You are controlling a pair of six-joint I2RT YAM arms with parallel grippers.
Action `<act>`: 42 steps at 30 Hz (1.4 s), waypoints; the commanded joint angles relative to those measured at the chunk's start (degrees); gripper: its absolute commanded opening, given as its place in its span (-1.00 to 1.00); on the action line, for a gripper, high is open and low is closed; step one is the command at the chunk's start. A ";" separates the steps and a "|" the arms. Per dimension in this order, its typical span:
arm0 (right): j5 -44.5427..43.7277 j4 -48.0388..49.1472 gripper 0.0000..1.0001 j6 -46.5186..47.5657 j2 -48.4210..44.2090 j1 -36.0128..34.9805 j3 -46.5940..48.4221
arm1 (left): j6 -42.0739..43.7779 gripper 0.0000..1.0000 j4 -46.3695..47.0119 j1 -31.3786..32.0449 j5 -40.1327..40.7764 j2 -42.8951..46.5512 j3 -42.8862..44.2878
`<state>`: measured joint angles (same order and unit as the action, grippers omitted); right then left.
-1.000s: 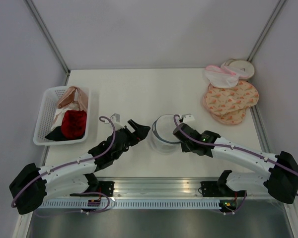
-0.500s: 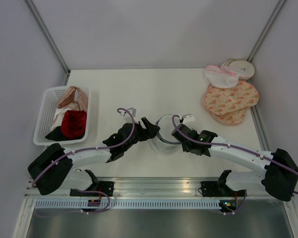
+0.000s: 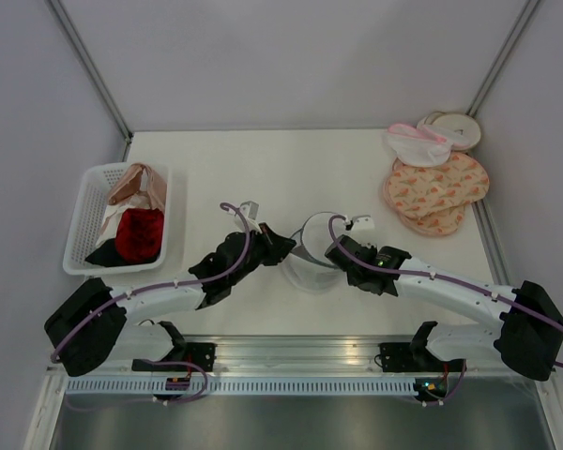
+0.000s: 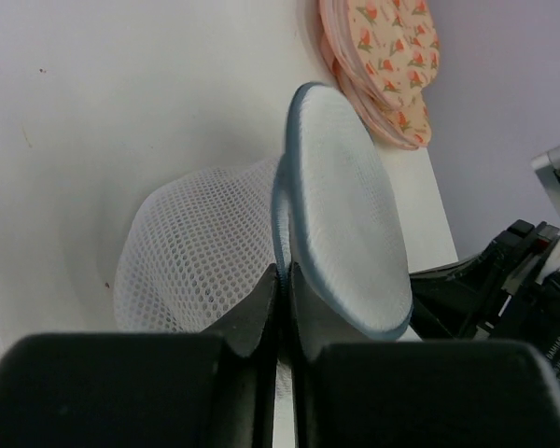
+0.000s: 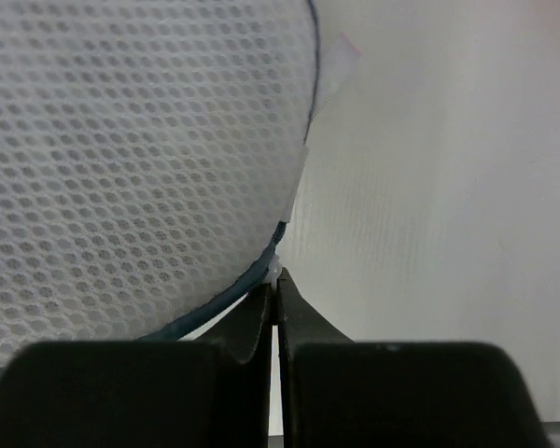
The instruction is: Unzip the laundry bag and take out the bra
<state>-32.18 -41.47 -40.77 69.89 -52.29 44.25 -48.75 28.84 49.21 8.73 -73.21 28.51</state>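
The laundry bag (image 3: 312, 251), a round white mesh drum with a dark rim, stands at the table's front middle between both arms. My left gripper (image 3: 283, 246) is at its left side. In the left wrist view the jaws are shut on the bag's dark rim (image 4: 282, 224), where the mesh wall (image 4: 191, 247) meets the tilted round end panel (image 4: 345, 205). My right gripper (image 3: 342, 251) is at the bag's right side. It is shut on the small white zipper pull (image 5: 277, 269) at the rim below the mesh (image 5: 121, 159). The bra is hidden.
A white basket (image 3: 83, 217) at the left holds a red garment (image 3: 139, 234) and a peach one (image 3: 138, 185). Flat peach patterned rounds (image 3: 438, 192), a white pouch with pink trim (image 3: 416, 145) and a pale round disc (image 3: 457, 127) lie at the back right.
My left gripper moved right to the bag and closed from wide open onto its rim. The bag now leans slightly. The right gripper has stayed shut at the bag's right side.
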 commanded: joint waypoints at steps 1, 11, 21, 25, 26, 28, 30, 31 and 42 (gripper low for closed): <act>-3.59 -2.65 -0.99 -3.17 -0.98 0.61 -0.57 | -0.29 -0.81 2.09 -0.43 1.72 4.82 -2.14; -4.19 -2.47 -0.99 -3.96 -0.02 0.87 -0.66 | -0.99 -0.95 3.16 -0.34 -1.88 4.13 -2.24; -10.43 -8.96 0.10 -13.79 1.66 1.05 1.80 | -0.73 -0.95 -2.46 -0.34 -0.65 8.06 -1.79; -11.67 -9.50 0.64 -14.16 -2.98 1.05 3.21 | 0.59 -0.95 -7.30 -0.34 1.11 14.31 -1.53; -11.06 -7.94 0.68 -11.20 -4.13 0.97 4.26 | 1.20 -0.96 -8.09 -0.34 1.29 15.63 -1.36; -7.04 -5.39 0.81 -6.54 -6.77 1.05 5.67 | 1.81 -0.95 -10.99 -0.34 1.73 19.22 -0.66; -3.52 -2.14 0.87 -0.14 -7.39 0.79 8.21 | 2.95 -0.95 -13.36 -0.34 1.99 21.26 0.22; -1.50 -0.99 0.91 1.73 -7.31 0.88 9.09 | 3.31 -0.95 -15.81 -0.34 1.99 22.75 1.45; 15.39 9.92 0.96 10.63 -2.23 0.53 18.15 | 10.00 -0.95 -26.03 -0.34 -8.46 19.35 13.76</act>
<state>-22.35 -35.99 -33.45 64.79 -51.55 59.02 -42.61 4.73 49.19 5.02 -51.96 38.65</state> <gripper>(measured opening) 0.976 0.026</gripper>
